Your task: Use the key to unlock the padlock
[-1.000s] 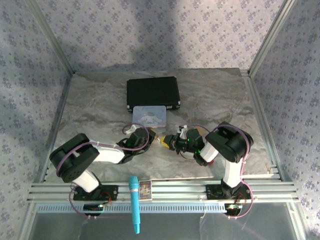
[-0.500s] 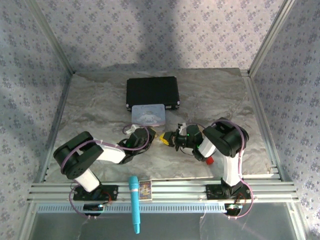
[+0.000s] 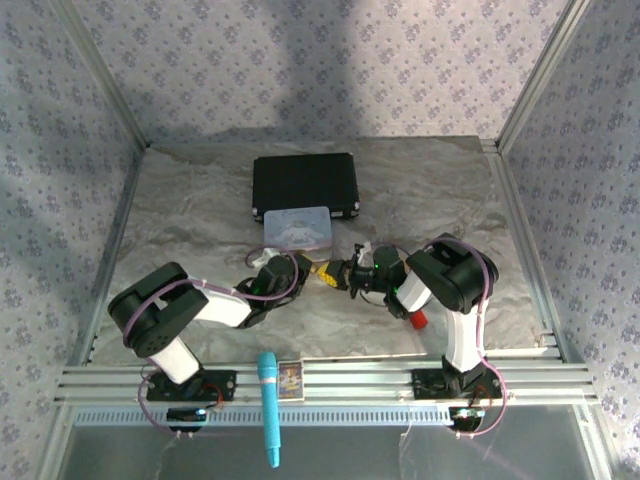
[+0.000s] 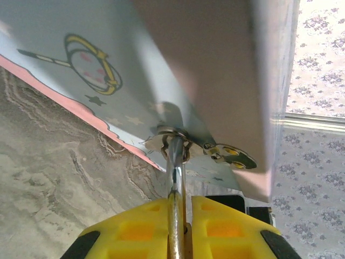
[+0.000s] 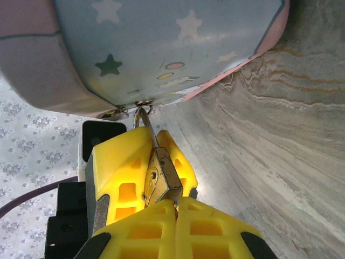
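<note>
The brass padlock [image 5: 161, 175] hangs by its thin silver shackle [image 4: 176, 172] from the hasp of the pale blue tin [image 3: 297, 228]. My left gripper [image 4: 183, 208] is shut on the padlock, its yellow fingers [image 5: 123, 162] clamping the body from both sides. My right gripper [image 5: 176, 204] is shut, its tips pressed against the padlock's bottom face. The key is almost wholly hidden between those tips; only a grey sliver shows at the lock. In the top view the left gripper [image 3: 303, 268] and right gripper [image 3: 342, 273] meet at the padlock [image 3: 322, 272] in front of the tin.
A black case [image 3: 305, 183] lies behind the tin. A red cylinder [image 3: 418, 320] sits under the right arm. On the front rail rest a teal stick [image 3: 268, 405] and a small box [image 3: 290, 378]. Grey marbled tabletop [image 3: 180, 220] spreads to both sides.
My right gripper has closed in leftward onto the padlock's bottom, and its arm has folded, uncovering the red cylinder. The left gripper has kept its hold, barely shifting.
</note>
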